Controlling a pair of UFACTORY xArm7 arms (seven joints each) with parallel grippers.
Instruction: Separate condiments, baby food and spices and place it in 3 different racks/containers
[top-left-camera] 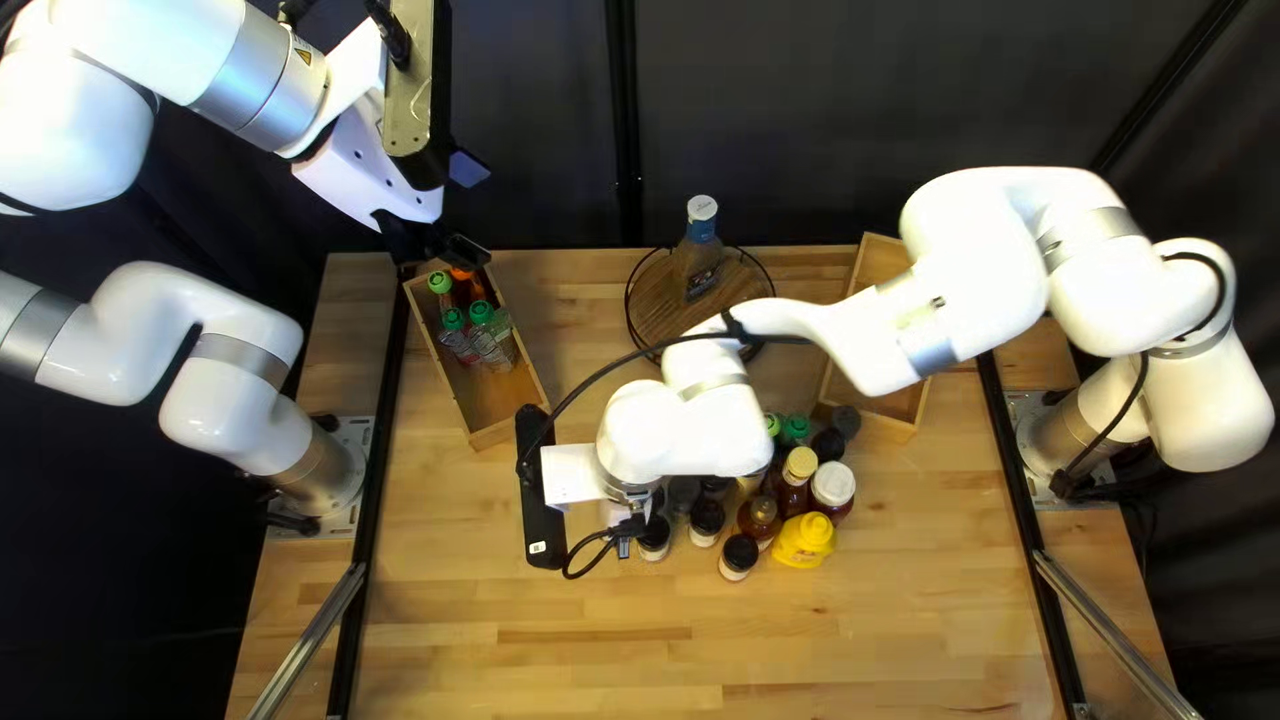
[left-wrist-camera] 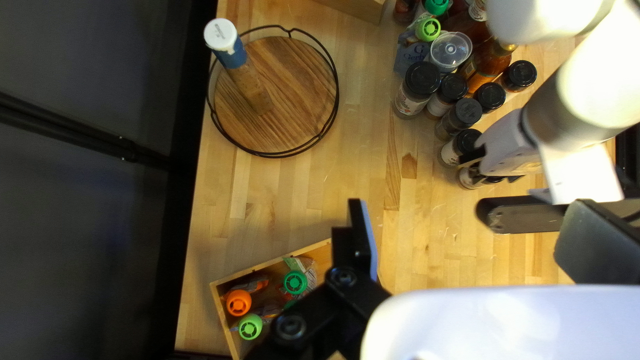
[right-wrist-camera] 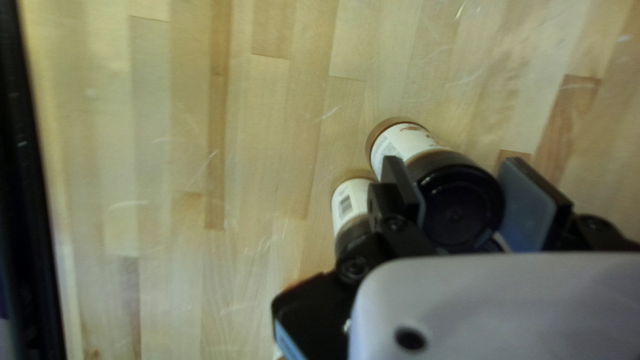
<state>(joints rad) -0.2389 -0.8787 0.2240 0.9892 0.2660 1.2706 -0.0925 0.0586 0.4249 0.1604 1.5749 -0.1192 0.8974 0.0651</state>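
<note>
Fingers (right-wrist-camera: 531, 208) of right gripper (top-left-camera: 643, 512) parted, black-capped jar (right-wrist-camera: 460, 210) between them; second jar (right-wrist-camera: 351, 200) outside

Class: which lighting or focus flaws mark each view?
Top left view: the black curtain sinks into shadow. Left wrist view: glare whitens the white right arm. Right wrist view: the pale wooden tabletop looks soft, and faint sheen rims the round black lid.

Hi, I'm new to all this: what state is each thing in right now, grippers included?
Left gripper: open.
Right gripper: at a jar, grip unclear.
Black-capped jar: upright, capped.
White-lidded jar: upright, lid on.
Yellow bottle: upright, capped.
Blue-necked bottle: upright, capped.
Round tray: holding one bottle.
Box beneath left gripper: open-topped, holding capped bottles.
</note>
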